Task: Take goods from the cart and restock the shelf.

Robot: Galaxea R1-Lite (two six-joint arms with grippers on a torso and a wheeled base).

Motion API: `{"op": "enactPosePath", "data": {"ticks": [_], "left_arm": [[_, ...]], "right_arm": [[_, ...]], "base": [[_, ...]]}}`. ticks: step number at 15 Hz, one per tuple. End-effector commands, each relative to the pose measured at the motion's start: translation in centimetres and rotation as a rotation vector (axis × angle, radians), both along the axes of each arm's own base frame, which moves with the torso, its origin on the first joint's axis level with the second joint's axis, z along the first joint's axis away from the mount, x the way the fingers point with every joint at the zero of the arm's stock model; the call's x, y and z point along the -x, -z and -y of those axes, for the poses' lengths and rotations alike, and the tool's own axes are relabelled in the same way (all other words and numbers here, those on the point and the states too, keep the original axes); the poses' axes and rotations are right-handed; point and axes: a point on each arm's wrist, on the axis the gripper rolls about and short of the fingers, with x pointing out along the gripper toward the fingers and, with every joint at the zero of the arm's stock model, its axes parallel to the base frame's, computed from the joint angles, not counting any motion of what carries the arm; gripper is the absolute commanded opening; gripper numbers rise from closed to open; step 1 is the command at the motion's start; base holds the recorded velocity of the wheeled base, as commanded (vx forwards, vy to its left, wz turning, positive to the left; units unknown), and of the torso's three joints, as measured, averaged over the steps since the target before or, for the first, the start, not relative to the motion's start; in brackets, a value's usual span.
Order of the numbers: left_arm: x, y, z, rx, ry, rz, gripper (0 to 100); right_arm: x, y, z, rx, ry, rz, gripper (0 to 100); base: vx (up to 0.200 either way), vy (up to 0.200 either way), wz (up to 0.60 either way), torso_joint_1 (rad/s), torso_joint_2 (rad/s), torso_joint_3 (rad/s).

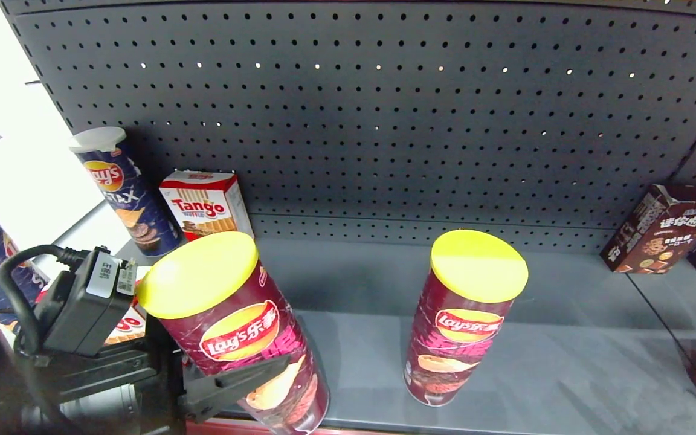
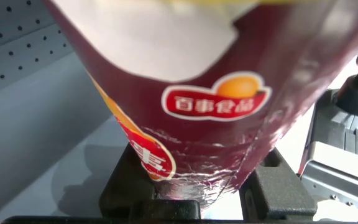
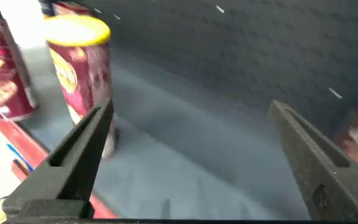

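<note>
Plainly, the chip can [image 1: 236,329] is a light, stiff cardboard tube with a glossy wrapper, so I judge it slippery under a loose pinch and easy to dent under a hard one, and the crisps inside would break if it were knocked. It hangs tilted at the front edge of the shelf [image 1: 565,362], its yellow lid [image 1: 200,272] leaning away from the base; I cannot tell whether the base touches the shelf. The left end effector [image 1: 239,377] pinches it low on the body, which suits setting it down, though a tall narrow can held so low may tip. A second can [image 1: 463,314] stands upright well apart. The right end effector [image 3: 191,106] is spread and empty above the shelf. At the back stand a blue can [image 1: 124,193] and a wafer box [image 1: 206,202]
</note>
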Motion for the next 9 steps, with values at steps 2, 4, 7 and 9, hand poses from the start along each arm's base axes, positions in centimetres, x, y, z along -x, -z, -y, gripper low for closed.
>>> {"op": "enactPosePath", "data": {"ticks": [2, 4, 7, 9], "left_arm": [[0.4, 0.5, -0.2, -0.009, 0.0, -0.015, 0], [0.5, 0.7, -0.3, -0.012, -0.001, -0.016, 0], [0.3, 0.2, -0.2, -0.004, 0.001, 0.003, 0], [0.5, 0.0, -0.2, 0.002, 0.002, 0.007, 0]], "right_arm": [[5.8, 2.3, 2.1, -0.042, 0.146, 0.047, 100], [7.5, 4.7, 2.3, -0.025, 0.227, -0.029, 100], [7.0, 6.9, 2.2, -0.049, 0.233, -0.136, 100], [5.6, 10.6, 1.9, -0.026, 0.24, -0.182, 100]], "base": [[0.0, 0.0, 0.0, 0.0, 0.0, 0.0], [0.0, 0.0, 0.0, 0.0, 0.0, 0.0], [0.0, 0.0, 0.0, 0.0, 0.0, 0.0], [0.0, 0.0, 0.0, 0.0, 0.0, 0.0]]}}
